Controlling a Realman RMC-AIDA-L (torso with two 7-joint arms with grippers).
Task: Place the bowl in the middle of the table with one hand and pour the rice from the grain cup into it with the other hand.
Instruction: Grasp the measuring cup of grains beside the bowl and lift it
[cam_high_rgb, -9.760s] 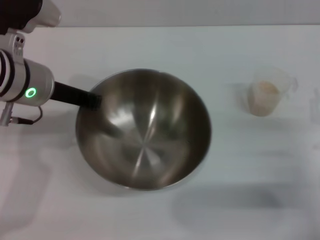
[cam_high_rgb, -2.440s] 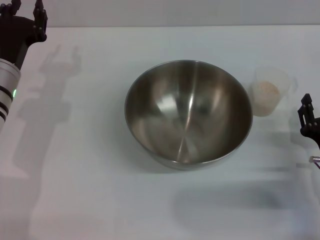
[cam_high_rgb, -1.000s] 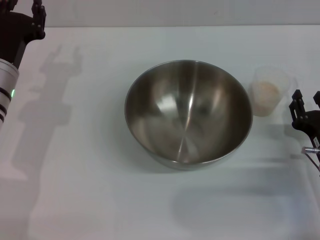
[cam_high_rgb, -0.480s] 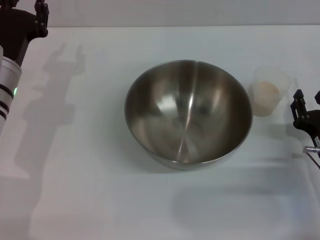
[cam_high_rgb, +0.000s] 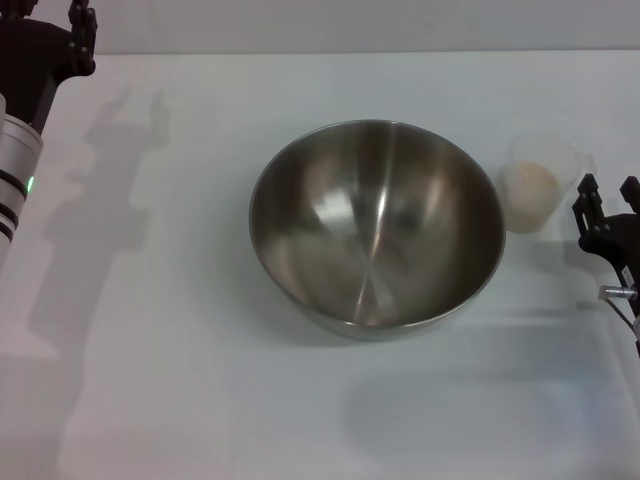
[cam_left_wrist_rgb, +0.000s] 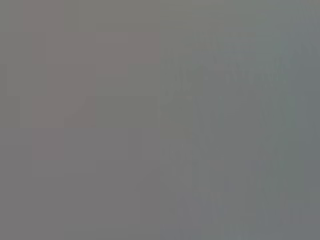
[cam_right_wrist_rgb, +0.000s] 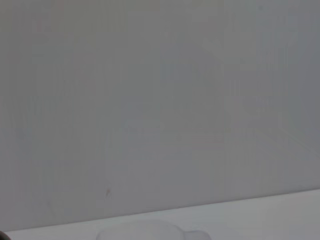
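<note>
Head view shows the large round stainless-steel bowl (cam_high_rgb: 377, 228) standing upright in the middle of the plain white surface (cam_high_rgb: 200, 390). Its inside is smooth brushed silver with soft reflections, and it holds nothing. Just beside its right rim stands the small clear plastic grain cup (cam_high_rgb: 541, 184), upright, with a pile of pale beige rice (cam_high_rgb: 530, 190) inside. The right gripper (cam_high_rgb: 605, 204) is near the cup on its right side, not touching it; its two black jaws stand apart. The left gripper (cam_high_rgb: 50, 30) is well apart from the bowl, at the far left corner; I cannot tell how its jaws stand. Left wrist view shows only flat grey.
</note>
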